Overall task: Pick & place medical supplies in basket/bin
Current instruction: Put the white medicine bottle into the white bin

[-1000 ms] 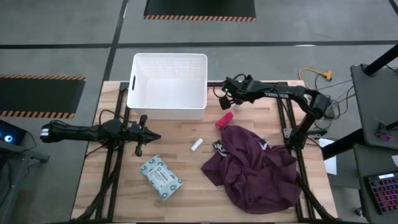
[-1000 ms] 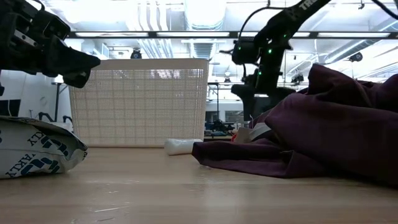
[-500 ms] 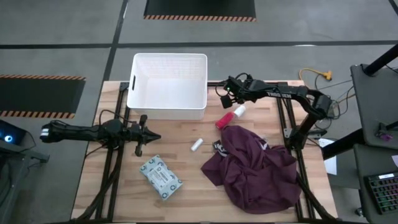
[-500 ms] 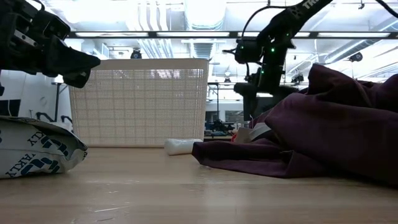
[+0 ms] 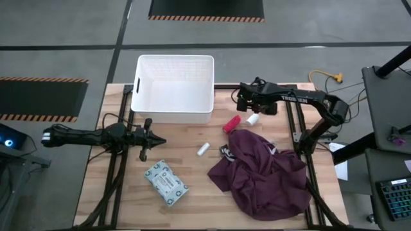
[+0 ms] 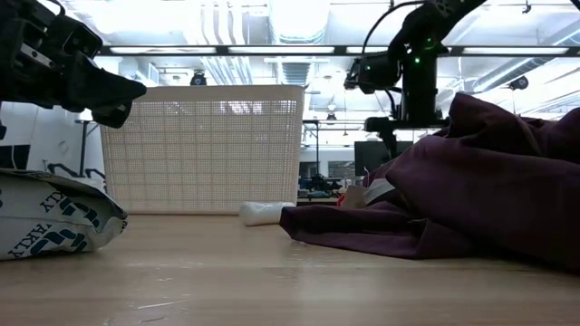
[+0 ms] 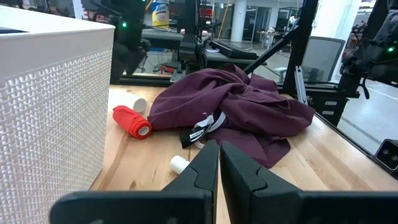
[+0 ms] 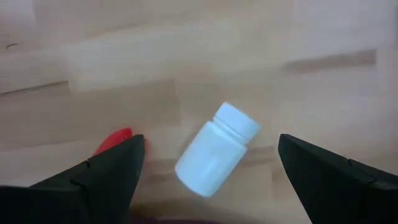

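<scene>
The white perforated bin (image 5: 173, 88) stands at the table's far edge. A tiny white bottle (image 8: 214, 149) lies on its side on the wood, with the red tube (image 5: 231, 123) just left of it. My right gripper (image 8: 210, 142) hovers above the bottle, open wide, one finger on either side and touching nothing. The small white roll (image 5: 203, 149) lies mid-table. The patterned packet (image 5: 166, 183) lies flat near the near edge. My left gripper (image 5: 151, 140) waits shut above the table's left part.
A large maroon cloth (image 5: 263, 173) is heaped over the table's right near part, its edge close to the red tube and bottle. Bare wood lies between the bin's near wall (image 6: 204, 149) and the roll (image 6: 263, 213). The table's black frame rails run along the sides.
My right gripper has moved toward the table's right edge, away from the bin's right wall, and now stands over the white bottle, which shows more fully in the high view. My left arm has kept still.
</scene>
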You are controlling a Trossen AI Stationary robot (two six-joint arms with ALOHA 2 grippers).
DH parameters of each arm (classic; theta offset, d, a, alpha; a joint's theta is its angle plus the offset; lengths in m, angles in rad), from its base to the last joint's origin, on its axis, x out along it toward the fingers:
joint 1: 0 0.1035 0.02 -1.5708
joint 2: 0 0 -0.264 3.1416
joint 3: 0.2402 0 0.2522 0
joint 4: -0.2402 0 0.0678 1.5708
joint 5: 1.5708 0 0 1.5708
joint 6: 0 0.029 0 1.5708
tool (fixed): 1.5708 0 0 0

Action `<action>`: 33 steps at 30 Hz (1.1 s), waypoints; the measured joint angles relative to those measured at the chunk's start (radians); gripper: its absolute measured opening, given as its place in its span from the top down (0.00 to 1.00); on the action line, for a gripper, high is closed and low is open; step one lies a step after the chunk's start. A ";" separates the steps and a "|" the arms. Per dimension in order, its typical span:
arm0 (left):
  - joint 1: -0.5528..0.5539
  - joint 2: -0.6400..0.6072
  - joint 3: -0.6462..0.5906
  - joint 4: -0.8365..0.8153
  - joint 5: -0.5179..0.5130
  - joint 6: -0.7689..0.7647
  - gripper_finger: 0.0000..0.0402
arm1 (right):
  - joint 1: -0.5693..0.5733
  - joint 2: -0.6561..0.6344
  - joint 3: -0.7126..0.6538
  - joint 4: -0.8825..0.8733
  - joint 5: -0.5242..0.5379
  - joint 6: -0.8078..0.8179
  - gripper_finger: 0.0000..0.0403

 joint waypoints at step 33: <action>0.000 0.000 0.000 0.000 0.000 0.000 1.00 | -0.017 0.022 -0.252 0.283 0.026 -0.106 0.11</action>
